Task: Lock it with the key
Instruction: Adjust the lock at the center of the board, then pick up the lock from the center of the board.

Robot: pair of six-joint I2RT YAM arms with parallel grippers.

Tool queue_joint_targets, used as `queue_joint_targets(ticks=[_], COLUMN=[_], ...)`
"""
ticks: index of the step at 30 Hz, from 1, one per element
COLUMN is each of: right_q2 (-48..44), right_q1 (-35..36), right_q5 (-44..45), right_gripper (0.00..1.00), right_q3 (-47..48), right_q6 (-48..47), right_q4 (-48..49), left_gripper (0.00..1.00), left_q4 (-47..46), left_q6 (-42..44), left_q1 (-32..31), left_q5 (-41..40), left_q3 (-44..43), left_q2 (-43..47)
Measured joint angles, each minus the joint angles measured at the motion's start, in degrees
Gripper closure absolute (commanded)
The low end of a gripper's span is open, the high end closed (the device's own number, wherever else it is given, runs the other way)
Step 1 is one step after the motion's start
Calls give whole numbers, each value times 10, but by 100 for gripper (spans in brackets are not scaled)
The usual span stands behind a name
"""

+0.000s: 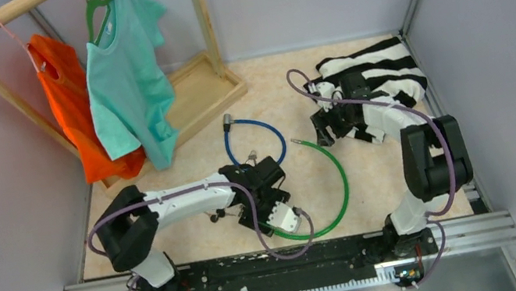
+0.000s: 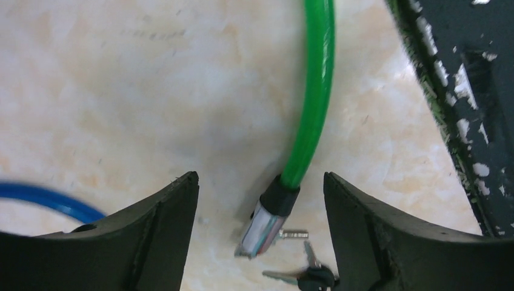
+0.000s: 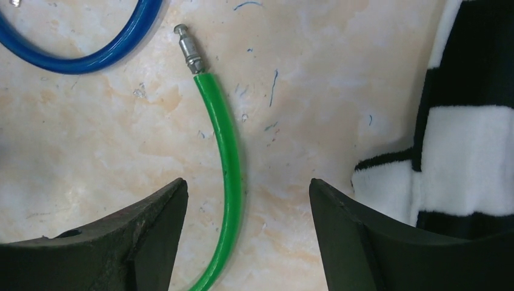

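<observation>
Overhead I count one striped cloth [image 1: 385,73], one green cable lock [image 1: 342,175] and one blue cable lock [image 1: 267,126], and both there and in my left wrist view I see the one key bunch [image 2: 306,274] on the desk [image 2: 121,91] beside the green lock's barrel, inside my spread-apart left claw [image 2: 260,182]; right claw [image 3: 248,185] is spread too, empty.

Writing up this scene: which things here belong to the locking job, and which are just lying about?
Job: green cable, lock head, keys, pin end.
Lying about: blue cable, orange shirt, teal shirt, rack, striped cloth.
</observation>
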State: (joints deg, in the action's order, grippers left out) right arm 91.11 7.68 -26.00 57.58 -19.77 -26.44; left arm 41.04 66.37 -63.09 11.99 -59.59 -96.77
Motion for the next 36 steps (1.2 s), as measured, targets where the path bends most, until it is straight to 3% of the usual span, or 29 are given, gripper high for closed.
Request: queue_joint_targets(ticks=[10,15,21,28,36], right_q2=[75,92,91,48,-83], right_q1=[83,105,106,50,-57], right_q5=[69,99,141,174,182], right_gripper=[47,71,99,100,100], right_q3=[22,29,28,-7,-62], right_q6=[-42,-57,-46,-9,15], right_q4=[9,18,24,10,-28], left_gripper=[13,12,14,14,15], left_q4=[-37,-51,-74,-67,-63], left_q6=[-57,-82,-128,-198,-299], left_q1=[136,187,207,207,207], left_q5=[94,139,162,167,183], left_q3=[39,73,88,72,5], left_q2=[144,188,182,104,56])
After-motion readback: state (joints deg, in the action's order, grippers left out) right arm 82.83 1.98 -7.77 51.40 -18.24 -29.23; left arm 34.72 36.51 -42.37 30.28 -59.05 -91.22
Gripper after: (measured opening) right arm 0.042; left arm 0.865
